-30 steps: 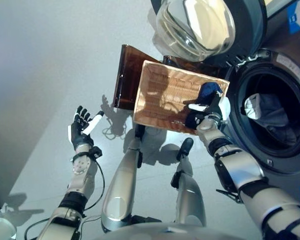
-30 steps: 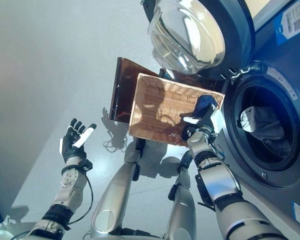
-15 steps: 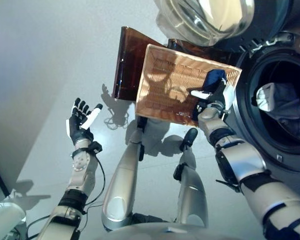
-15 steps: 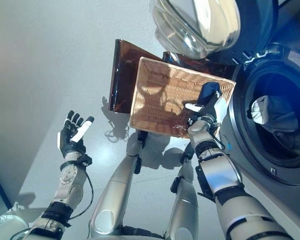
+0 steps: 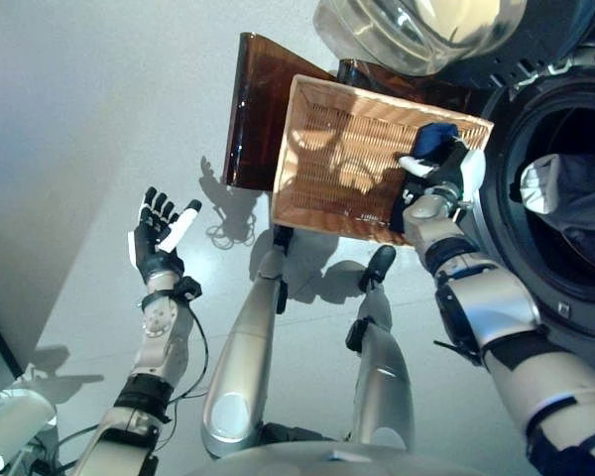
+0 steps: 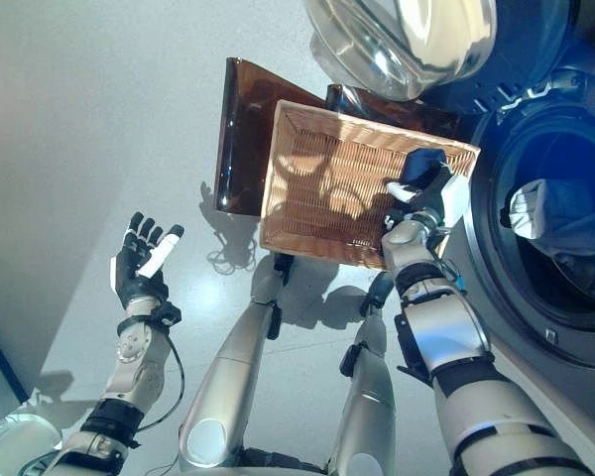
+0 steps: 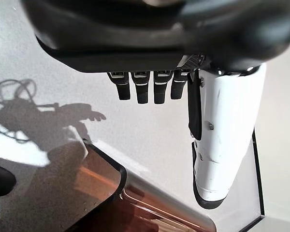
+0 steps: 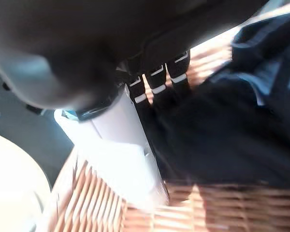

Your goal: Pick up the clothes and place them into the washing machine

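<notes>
One pale garment [image 5: 560, 193] is already seen inside the washer [image 5: 575, 89] drum, door open. A dark blue cloth [image 5: 434, 139] is left in the basket [image 5: 337, 159], at the corner nearest the washer. The right hand [image 5: 441, 178] is set on that cloth; in the right wrist view its fingers [image 8: 157, 84] are bent into the fabric, thumb alongside, so a grasp is judged in progress. The cloth is not lifted yet. The left hand [image 5: 157, 233] is held out over the floor, fingers straight, empty. Remaining: lift and transfer to the drum.

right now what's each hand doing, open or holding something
Left hand: open, empty, held over the floor.
Right hand: starting to close on the dark blue garment in the wicker basket.
</notes>
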